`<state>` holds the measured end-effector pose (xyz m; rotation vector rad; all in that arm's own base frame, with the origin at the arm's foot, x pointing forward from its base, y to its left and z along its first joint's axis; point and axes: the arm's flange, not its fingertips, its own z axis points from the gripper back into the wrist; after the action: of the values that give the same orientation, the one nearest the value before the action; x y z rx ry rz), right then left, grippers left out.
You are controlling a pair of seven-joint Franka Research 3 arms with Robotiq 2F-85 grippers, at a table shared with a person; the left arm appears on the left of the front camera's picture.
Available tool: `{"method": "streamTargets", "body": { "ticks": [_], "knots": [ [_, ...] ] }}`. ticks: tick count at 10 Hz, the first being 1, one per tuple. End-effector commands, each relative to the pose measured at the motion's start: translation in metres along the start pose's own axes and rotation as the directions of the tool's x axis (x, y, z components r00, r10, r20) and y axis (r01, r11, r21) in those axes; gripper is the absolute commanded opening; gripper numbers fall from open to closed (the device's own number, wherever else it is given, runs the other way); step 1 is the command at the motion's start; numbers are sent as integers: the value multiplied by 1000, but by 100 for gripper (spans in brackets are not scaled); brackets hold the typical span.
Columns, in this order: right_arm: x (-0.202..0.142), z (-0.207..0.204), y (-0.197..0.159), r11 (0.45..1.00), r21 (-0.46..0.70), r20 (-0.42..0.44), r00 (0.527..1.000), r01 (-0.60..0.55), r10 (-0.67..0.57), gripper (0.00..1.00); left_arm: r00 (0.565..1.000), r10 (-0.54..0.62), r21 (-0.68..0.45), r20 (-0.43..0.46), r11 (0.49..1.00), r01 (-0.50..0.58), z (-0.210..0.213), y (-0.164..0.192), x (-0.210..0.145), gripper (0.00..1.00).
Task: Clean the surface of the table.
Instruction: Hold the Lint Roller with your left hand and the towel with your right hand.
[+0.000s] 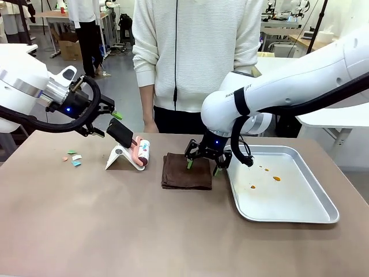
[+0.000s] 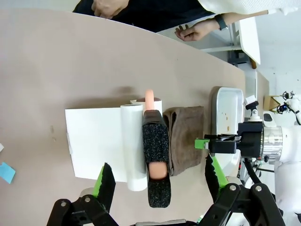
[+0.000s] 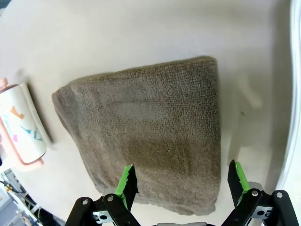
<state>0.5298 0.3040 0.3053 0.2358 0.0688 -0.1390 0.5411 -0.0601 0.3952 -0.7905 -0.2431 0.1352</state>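
Observation:
The brownish table [image 1: 115, 219] carries a folded brown towel [image 1: 186, 171] at its middle and a lint roller [image 1: 140, 153] leaning on a white stand [image 1: 117, 156]. My left gripper [image 1: 108, 123] hovers open just above the roller's black handle [image 2: 156, 155], which lies between the spread fingers without touching them. My right gripper [image 1: 203, 166] is open low over the towel's [image 3: 146, 132] right part, one green pad on either side of it. Small coloured paper scraps [image 1: 72, 157] lie left of the stand.
A steel tray [image 1: 323, 216] with orange stains sits to the right of the towel, close to my right arm. A person in a white sweater stands at the far edge, hands [image 2: 195, 32] near the table. The front half of the table is bare.

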Motion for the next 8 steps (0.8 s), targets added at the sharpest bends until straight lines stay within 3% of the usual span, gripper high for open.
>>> {"method": "streamTargets", "body": {
  "ticks": [1,3,4,5,6,7,8],
  "knots": [
    [4,2,6,999,-43,11,1000,19,-18,100,1000,-19,-41,3,999,19,-1,3,3,100],
    [5,0,4,998,-60,2,1000,26,-26,100,1000,-19,-64,12,998,20,-4,2,4,96],
    [5,-1,4,998,-62,0,1000,21,-21,40,1000,-20,-77,20,997,22,-5,2,4,41],
    [5,-1,4,999,-49,-15,1000,19,-20,40,999,-27,-83,21,996,29,-5,1,4,38],
    [5,-1,3,999,-42,-15,1000,23,-23,0,999,-31,-83,18,996,33,-5,1,4,0],
    [5,-2,3,999,-42,-18,1000,23,-24,38,999,-33,-84,11,996,33,-6,2,5,0],
    [5,-3,2,999,-37,-17,1000,22,-23,0,999,-36,-80,4,996,36,-8,2,5,0]
  ]
}}
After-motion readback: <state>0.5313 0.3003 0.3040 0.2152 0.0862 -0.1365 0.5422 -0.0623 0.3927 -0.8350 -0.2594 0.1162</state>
